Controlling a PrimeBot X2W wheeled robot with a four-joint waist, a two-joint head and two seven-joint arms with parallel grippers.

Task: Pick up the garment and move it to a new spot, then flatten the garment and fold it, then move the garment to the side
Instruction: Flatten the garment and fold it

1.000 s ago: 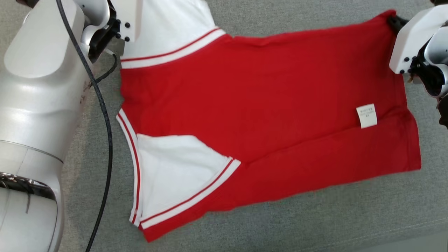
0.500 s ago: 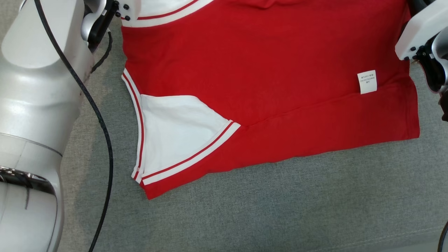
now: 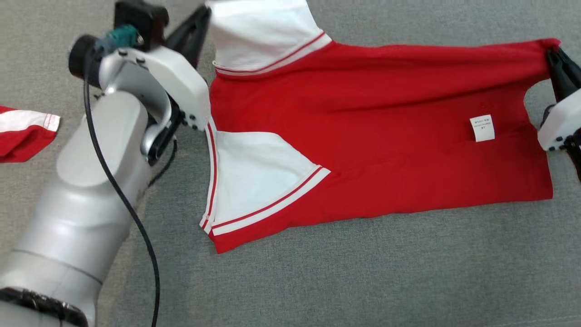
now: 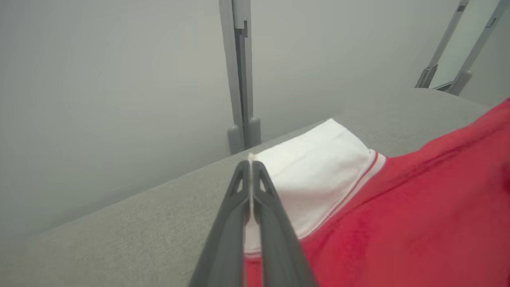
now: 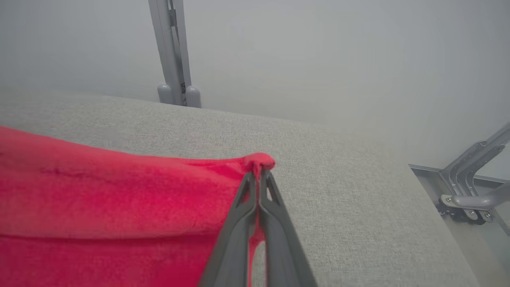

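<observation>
Red short-sleeved shirt with white, red-striped sleeves (image 3: 386, 150) lay spread on grey fabric-covered tabletop (image 3: 363, 281), small white care label (image 3: 482, 127) showing near hem. Left tool (image 3: 205, 16) far left of label, fingers pressed together, pinching edge of far white sleeve (image 3: 263, 36). Right tool (image 3: 551, 53) just right of and beyond label, fingers clamped on far hem corner. Shirt's far edge drawn straight between 2 tools. Second red-and-white cloth piece (image 3: 22, 134) lay further left of label, well apart from shirt.
</observation>
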